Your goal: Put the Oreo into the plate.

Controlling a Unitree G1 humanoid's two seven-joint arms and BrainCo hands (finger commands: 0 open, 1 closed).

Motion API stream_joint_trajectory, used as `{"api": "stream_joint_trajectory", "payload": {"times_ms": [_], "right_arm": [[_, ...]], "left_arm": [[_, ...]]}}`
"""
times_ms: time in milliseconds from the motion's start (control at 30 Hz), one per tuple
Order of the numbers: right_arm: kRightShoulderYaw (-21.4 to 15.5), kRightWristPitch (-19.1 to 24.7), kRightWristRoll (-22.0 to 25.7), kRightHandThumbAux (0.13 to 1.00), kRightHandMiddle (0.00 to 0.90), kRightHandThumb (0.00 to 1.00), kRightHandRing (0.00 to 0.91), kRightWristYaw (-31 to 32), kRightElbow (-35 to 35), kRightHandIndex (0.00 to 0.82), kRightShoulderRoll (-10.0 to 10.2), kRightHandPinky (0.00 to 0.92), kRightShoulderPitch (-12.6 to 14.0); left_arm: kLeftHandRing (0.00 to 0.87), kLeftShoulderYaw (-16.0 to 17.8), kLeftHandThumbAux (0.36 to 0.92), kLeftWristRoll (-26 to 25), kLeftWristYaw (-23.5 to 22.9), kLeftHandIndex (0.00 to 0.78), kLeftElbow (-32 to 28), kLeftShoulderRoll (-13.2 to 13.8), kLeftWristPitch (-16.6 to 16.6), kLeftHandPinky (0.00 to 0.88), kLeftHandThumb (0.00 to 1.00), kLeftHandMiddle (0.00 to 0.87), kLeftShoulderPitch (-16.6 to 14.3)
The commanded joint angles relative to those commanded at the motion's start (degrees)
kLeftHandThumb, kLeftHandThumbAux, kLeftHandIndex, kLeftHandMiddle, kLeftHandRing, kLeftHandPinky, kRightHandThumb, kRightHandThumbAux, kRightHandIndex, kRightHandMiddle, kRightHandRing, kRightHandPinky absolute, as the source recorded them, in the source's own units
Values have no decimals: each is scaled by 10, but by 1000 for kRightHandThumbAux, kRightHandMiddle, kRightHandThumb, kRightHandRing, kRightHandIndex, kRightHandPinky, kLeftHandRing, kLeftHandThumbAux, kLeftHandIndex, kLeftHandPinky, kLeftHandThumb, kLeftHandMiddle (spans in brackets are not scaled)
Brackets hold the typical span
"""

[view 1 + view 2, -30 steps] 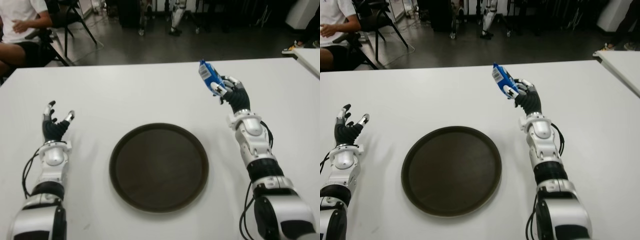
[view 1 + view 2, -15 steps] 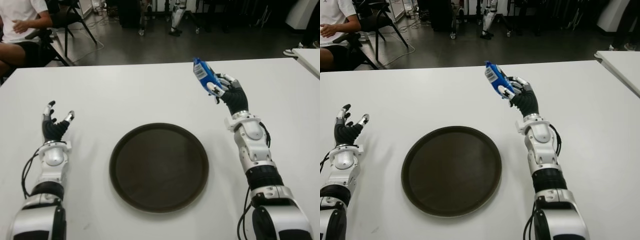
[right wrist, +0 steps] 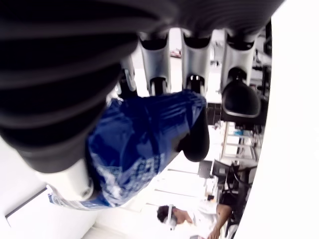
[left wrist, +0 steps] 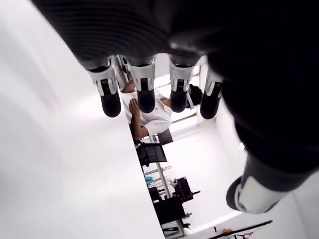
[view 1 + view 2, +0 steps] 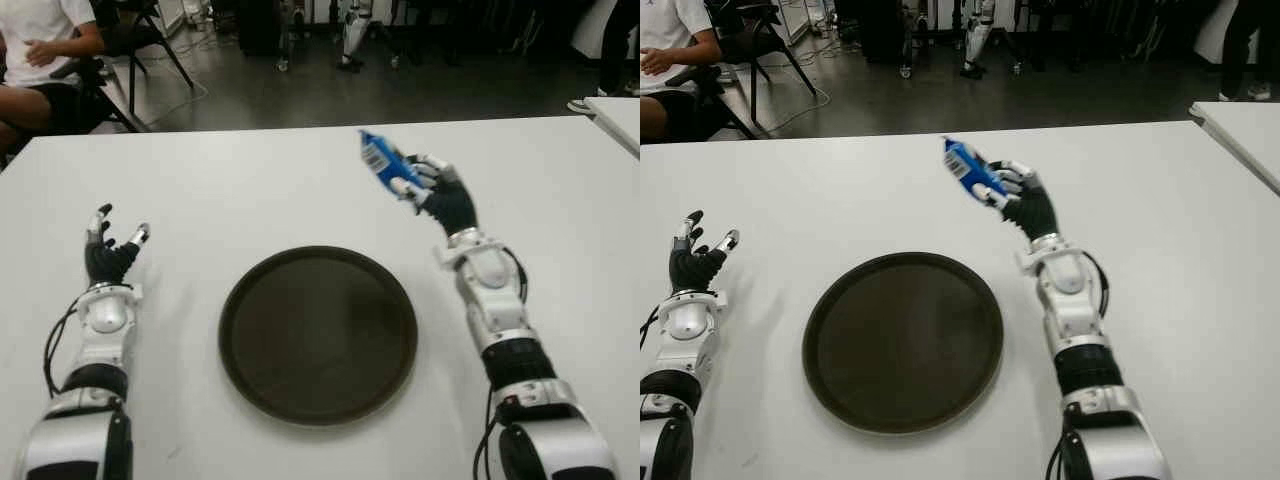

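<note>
Blue and shiny, the Oreo pack [image 5: 381, 161] sits in the right hand [image 5: 432, 190], and the fingers [image 3: 155, 64] wrap round it with the thumb pressing on its side. The hand is up in the air above the white table [image 5: 250, 180], and the pack sticks out from the fingertips toward 10 o'clock. The pack is not over the plate [image 5: 318, 334]. It hangs past the plate's far rim, at about 1 o'clock from the plate's middle. The plate is round, dark brown and flat, and it lies on the table between the two arms. The left hand [image 5: 110, 250] shows at 9 o'clock from the plate, well apart from it. Its fingers are spread out and it holds nothing. Far off at 11 o'clock, past the table's edge, a person [image 5: 40, 50] in a white shirt sits on a chair [image 5: 135, 40] on the dark floor [image 5: 300, 95].
</note>
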Motion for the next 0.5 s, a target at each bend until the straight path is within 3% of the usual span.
{"api": "stream_joint_trajectory", "payload": {"times_ms": [200, 500], "right_arm": [[38, -35, -31, 714, 816, 703, 808, 27, -9, 442, -11, 807, 5], [55, -73, -46, 715, 825, 702, 827, 57, 5, 442, -25, 818, 8]], "left_arm": [[0, -1, 698, 2, 0, 0, 9, 2, 6, 0, 0, 0, -4], [0, -3, 713, 3, 3, 0, 8, -2, -3, 0, 0, 0, -2]]}}
